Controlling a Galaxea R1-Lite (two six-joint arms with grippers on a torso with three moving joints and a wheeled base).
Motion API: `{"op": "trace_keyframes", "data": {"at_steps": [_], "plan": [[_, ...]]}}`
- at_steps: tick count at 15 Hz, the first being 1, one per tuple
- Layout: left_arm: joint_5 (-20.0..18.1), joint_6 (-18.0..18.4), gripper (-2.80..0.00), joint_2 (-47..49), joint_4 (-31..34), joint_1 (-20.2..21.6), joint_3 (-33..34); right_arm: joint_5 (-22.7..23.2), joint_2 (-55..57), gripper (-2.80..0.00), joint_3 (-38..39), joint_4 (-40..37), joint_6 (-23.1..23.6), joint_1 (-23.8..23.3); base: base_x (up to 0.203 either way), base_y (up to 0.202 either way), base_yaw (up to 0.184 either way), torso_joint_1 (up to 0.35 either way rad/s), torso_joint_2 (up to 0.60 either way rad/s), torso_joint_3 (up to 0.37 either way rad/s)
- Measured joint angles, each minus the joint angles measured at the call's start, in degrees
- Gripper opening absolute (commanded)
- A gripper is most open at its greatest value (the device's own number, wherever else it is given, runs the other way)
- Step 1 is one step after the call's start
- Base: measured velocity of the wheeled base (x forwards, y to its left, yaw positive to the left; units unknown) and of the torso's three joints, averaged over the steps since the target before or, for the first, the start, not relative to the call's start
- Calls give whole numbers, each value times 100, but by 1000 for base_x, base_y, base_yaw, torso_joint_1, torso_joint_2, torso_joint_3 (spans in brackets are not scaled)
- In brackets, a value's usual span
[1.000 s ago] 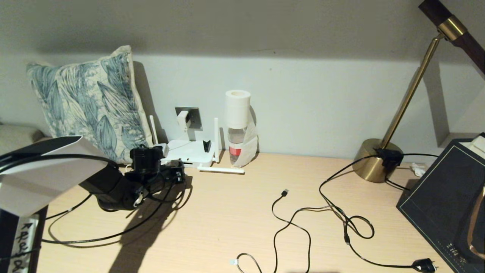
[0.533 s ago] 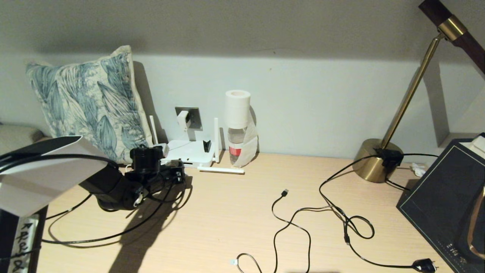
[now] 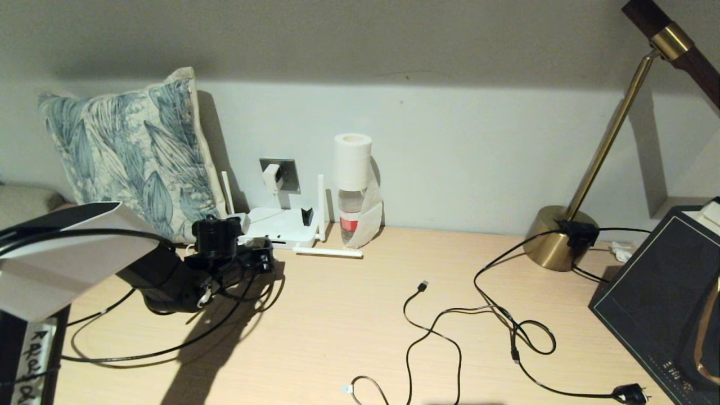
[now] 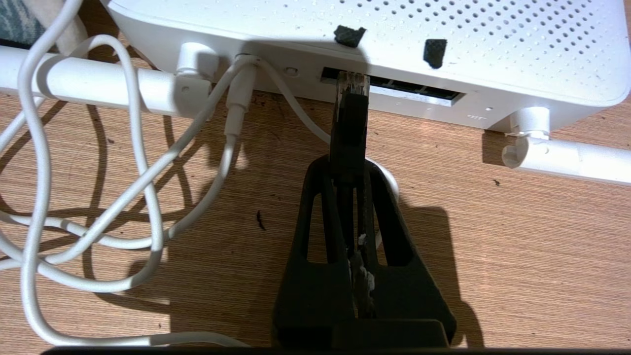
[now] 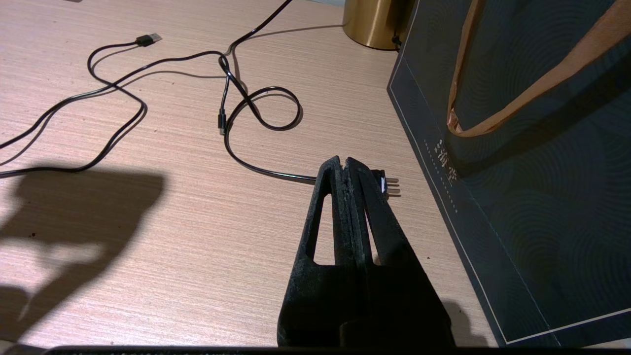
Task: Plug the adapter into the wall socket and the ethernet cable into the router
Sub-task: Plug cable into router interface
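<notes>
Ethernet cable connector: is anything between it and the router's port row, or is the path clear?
Nothing visible blocks it. The left tool is shut on the ethernet cable, whose clear tip sits right at the dark port row on the router. The white cord plugged in beside it lies off to one side.

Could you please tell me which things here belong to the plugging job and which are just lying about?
Job: adapter, socket, ethernet cable, router, left gripper.
Lying about: pillow, bottle, lamp, USB cable, power cord, bag.
</notes>
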State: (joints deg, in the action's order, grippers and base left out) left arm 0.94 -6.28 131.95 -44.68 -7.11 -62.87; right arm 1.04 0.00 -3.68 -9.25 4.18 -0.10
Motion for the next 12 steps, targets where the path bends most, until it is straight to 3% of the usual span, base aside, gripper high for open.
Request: {"op": "trace_keyframes", "data": {"at_steps": [12], "plan": [[0, 0, -280, -37, 13, 0, 30, -1, 0, -280, 0, 2, 1, 0, 0, 0, 0, 0, 0, 0]]}}
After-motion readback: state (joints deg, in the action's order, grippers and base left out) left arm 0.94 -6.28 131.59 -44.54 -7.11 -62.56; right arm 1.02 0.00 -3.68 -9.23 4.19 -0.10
